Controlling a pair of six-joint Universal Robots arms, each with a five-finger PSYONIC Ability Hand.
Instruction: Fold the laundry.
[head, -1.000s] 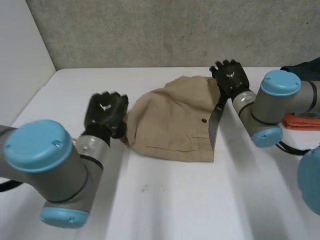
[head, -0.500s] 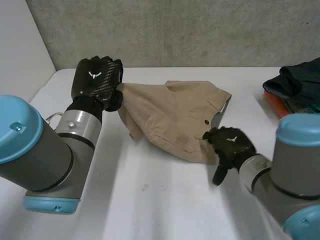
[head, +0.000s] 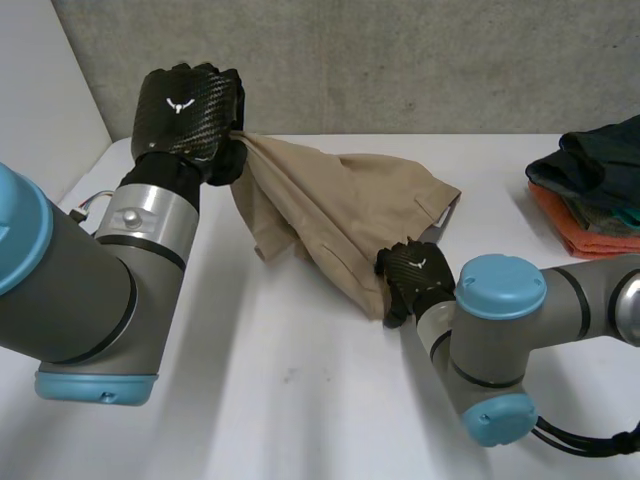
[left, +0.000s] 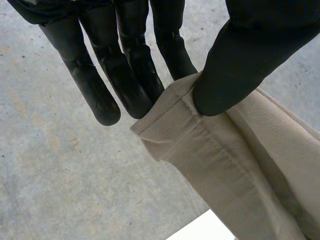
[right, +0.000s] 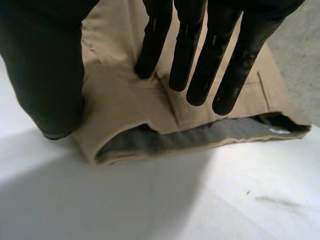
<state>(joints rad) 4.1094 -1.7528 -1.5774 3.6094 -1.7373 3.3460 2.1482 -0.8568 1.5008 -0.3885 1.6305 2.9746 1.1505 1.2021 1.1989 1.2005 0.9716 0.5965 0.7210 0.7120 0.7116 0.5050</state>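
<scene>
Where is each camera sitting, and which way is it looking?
Head view: behind and between the arms, looking down at the white table; both arms, the left hand and the right hand show.
Left wrist view: on the left wrist, looking along the palm; its thumb and fingers pinch the hem of the beige cloth.
Right wrist view: on the right wrist, looking along the palm; its straight fingers lie over the cloth.
Shared: all three show the beige cloth.

A smooth white table (head: 300, 400) spreads under even, soft light, backed by a rough, mottled grey concrete wall (head: 400, 60) along its far edge and met at the left side by a plain white panel (head: 40, 90) standing upright.
</scene>
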